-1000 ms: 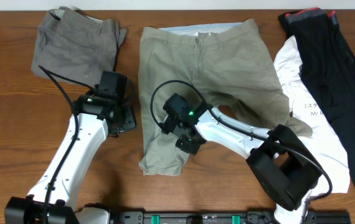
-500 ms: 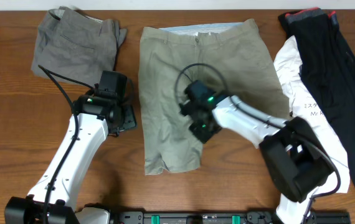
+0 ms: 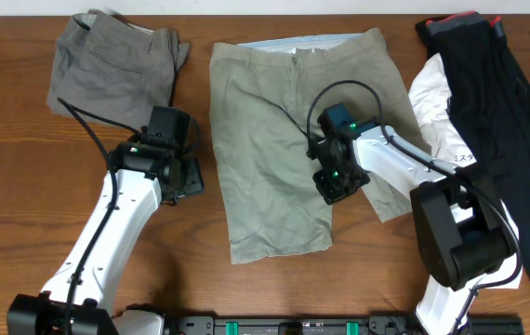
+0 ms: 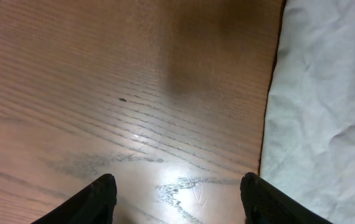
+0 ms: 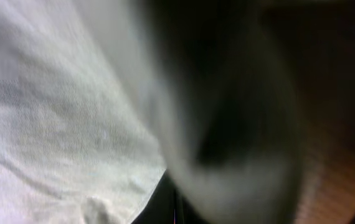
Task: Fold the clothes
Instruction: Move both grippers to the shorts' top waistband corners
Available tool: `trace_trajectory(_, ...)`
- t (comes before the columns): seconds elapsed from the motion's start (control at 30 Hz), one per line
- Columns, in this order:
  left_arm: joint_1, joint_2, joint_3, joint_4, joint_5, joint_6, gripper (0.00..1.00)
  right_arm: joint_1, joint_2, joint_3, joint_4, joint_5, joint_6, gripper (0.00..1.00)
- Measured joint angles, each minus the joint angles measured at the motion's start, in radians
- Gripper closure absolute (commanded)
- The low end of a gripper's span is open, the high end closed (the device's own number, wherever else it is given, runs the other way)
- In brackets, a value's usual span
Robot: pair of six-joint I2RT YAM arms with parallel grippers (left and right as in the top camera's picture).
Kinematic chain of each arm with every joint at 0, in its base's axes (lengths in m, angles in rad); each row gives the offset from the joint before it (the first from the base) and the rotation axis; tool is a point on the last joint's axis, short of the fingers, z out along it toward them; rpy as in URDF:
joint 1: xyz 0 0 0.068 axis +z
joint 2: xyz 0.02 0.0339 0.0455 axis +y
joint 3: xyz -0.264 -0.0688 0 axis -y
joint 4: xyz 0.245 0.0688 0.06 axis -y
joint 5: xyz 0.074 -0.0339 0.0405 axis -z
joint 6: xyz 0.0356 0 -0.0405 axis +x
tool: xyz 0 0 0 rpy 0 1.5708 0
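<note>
The right hand (image 3: 333, 194) has travelled across the khaki shorts (image 3: 265, 140). A second ago it sat low on the inner edge of the leg nearest the left arm. Half a second ago it was near the crotch, and now it lies further right, beside the other leg. The right arm (image 3: 390, 167) has swung with it and still reaches in from the lower right. The leg's hem (image 3: 279, 249) has followed, shifting right and spreading wider and flatter. The blurred wrist view suggests the closed hand is pinching cloth.
</note>
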Motion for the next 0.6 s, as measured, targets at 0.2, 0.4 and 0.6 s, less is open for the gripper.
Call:
trace_trajectory(0.2, -0.001, 0.0, 0.008, 0.019, 0.008, 0.059, 0.36, 0.0, -0.059, 0.091, -0.089, -0.036, 0.015, 0.44)
trace_trajectory(0.4, -0.008, 0.01, 0.042, 0.266, 0.06, 0.243, 0.35, -0.001, -0.238, 0.227, -0.089, -0.03, 0.023, 0.32)
trace_trajectory(0.6, -0.01, 0.163, 0.06, 0.564, 0.174, 0.396, 0.36, -0.044, -0.299, 0.259, -0.095, -0.011, 0.043, 0.33)
